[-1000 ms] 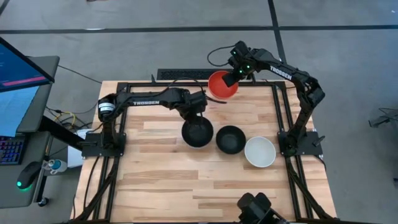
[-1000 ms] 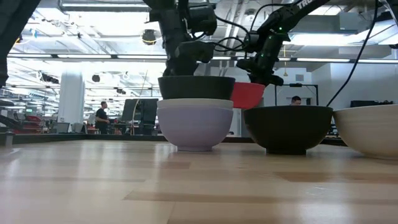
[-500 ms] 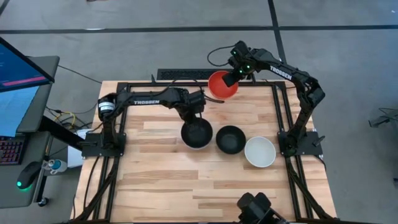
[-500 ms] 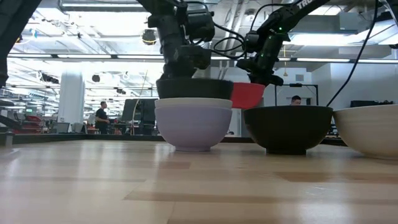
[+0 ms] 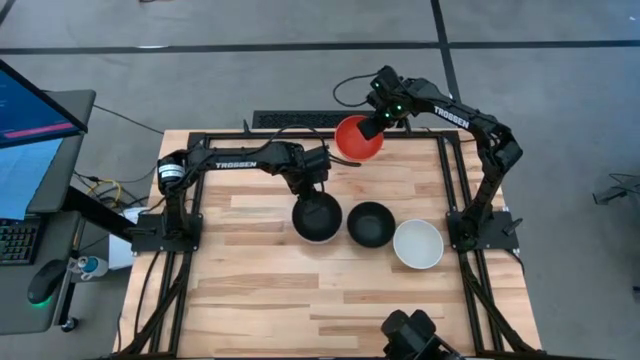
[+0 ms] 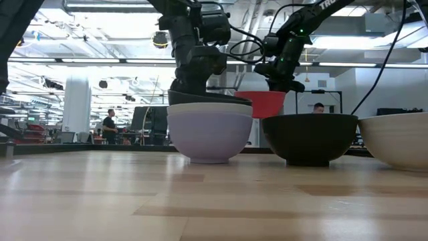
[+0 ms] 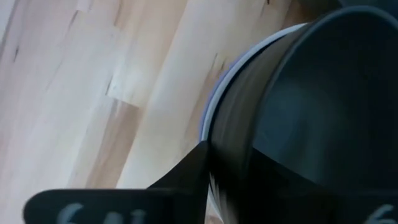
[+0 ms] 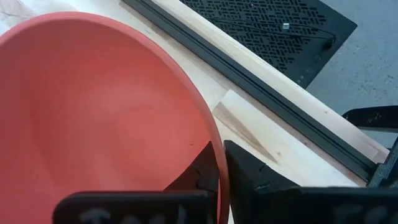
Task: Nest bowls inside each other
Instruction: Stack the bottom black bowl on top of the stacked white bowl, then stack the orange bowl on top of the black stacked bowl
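A stack of bowls (image 5: 317, 217) stands mid-table: a pale lavender bowl (image 6: 209, 134) at the bottom, a white bowl's rim (image 6: 207, 108) above it, and a black bowl (image 7: 311, 106) on top. My left gripper (image 5: 315, 178) is opening on that black bowl from the stack's far side. My right gripper (image 5: 376, 124) is shut on a red bowl (image 5: 358, 137) over the table's far edge. A second black bowl (image 5: 371, 223) and a second white bowl (image 5: 418, 244) stand on the table to the right of the stack. My left gripper is opening around the top black bowl's rim (image 7: 217, 143) on its far side, one finger (image 7: 186, 180) outside the wall and one inside. The fingers come from above, pointing down. The bowl sits deep in the white bowl, slightly tilted, with only its rim (image 6: 200, 98) showing above it. My right gripper pinches the red bowl's rim (image 8: 214, 146) on its right side, one finger (image 8: 249, 174) outside the wall and one inside. The fingers slant down from the far right. The bowl (image 6: 266, 104) hangs about level, mouth up, clear of the table.
Black frame rails (image 5: 300, 134) run along the table's edges, and a rail (image 8: 249, 81) lies just beyond the red bowl. The near half of the wooden tabletop (image 5: 300, 290) is bare. A person (image 6: 109, 126) stands far off in the room behind.
My left gripper has gone down with the black bowl. The bowl stood well above the white bowl's rim and has sunk into the stack, so only its rim shows now. My right gripper has kept the red bowl still.
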Controlling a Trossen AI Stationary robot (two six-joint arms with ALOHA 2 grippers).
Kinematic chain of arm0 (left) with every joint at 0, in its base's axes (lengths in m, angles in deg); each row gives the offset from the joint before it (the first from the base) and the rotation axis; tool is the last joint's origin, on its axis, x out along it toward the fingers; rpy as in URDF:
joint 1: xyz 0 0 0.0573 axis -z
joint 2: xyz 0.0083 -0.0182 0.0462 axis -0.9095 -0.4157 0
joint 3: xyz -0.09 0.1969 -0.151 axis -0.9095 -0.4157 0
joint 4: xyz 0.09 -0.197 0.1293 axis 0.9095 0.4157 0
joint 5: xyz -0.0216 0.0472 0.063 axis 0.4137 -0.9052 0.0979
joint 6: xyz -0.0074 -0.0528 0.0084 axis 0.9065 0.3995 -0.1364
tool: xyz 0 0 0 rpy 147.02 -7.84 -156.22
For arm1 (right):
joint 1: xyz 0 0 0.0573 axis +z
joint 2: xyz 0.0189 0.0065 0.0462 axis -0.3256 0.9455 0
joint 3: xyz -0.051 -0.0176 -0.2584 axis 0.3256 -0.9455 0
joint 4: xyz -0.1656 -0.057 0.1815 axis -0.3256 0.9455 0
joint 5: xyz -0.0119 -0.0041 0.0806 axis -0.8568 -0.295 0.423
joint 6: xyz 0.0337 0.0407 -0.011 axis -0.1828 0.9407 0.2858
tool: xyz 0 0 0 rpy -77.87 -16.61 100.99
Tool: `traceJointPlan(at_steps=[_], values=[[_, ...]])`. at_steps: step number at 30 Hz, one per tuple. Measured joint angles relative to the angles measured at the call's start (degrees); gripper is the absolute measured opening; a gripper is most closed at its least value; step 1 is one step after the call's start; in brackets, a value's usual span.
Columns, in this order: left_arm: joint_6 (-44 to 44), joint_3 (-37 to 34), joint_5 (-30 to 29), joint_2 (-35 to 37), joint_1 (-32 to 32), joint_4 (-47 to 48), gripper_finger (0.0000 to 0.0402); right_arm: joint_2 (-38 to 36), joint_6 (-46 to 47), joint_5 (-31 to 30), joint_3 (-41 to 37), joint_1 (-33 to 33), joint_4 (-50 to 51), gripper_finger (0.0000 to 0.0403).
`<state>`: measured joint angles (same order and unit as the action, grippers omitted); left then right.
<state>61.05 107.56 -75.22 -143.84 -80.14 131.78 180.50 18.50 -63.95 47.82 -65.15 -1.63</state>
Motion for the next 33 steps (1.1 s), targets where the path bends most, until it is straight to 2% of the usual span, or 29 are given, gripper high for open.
traceJointPlan(at_steps=[7, 11, 21, 24, 29, 33], values=[[-0.26, -0.27, -1.54, 0.06, 0.29, -0.54, 0.0096, 0.00, -0.02, 0.00, 0.00, 0.00, 0.21, 0.0040], [1.00, -1.73, -6.16, 0.11, 0.81, -2.48, 0.0108, 0.00, -0.04, 0.00, 0.00, 0.00, 0.48, 0.0039], [3.13, -1.27, -4.61, 0.66, 4.00, -2.60, 0.0147, 0.00, -0.39, 0.00, -0.01, 0.00, 0.57, 0.0045], [3.72, 1.06, -4.83, 1.72, 4.67, -2.49, 0.0157, 0.00, -0.39, 0.00, -0.02, 0.00, 0.53, 0.0045], [3.42, 6.86, -9.31, 3.55, 4.95, 1.20, 0.0170, 0.00, -0.38, 0.14, -0.02, 0.07, 0.34, 0.0045], [2.29, 9.14, -15.10, 5.68, 5.06, 9.95, 0.0176, -0.01, 0.26, 5.63, -0.02, 1.82, 0.35, 0.0045]])
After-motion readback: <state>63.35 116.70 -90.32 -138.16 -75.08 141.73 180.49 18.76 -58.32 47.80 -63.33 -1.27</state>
